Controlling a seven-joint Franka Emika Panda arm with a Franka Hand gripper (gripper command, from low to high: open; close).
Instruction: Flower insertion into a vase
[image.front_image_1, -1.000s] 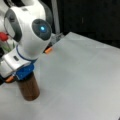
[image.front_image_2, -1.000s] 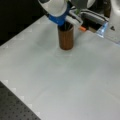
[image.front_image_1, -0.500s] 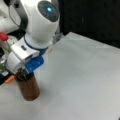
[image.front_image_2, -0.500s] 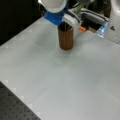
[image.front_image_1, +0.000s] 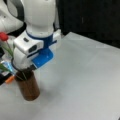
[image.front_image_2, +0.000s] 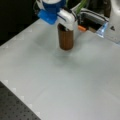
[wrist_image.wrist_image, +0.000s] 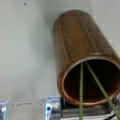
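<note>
Hovered claw (image.front_image_1: 23, 71) off to one side of vase (image.front_image_1: 28, 86), upright near counter (image.front_image_1: 82, 82) far edge in both front views. Two green stems (wrist_image.wrist_image: 81, 87) inside vase mouth. Claw opening: cannot tell.

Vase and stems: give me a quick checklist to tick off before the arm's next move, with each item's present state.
1. Vase upright on the table: ok in both front views.
2. Green stems inside the vase mouth: ok; the wrist view shows two running into the dark inside.
3. Pincer directly over the vase rim: no, off to one side.
4. Pincer grip on the stems: none, though its fingers are hidden and their opening cannot be told.
5. Red flower head above the rim: ok, in a front view.
</note>
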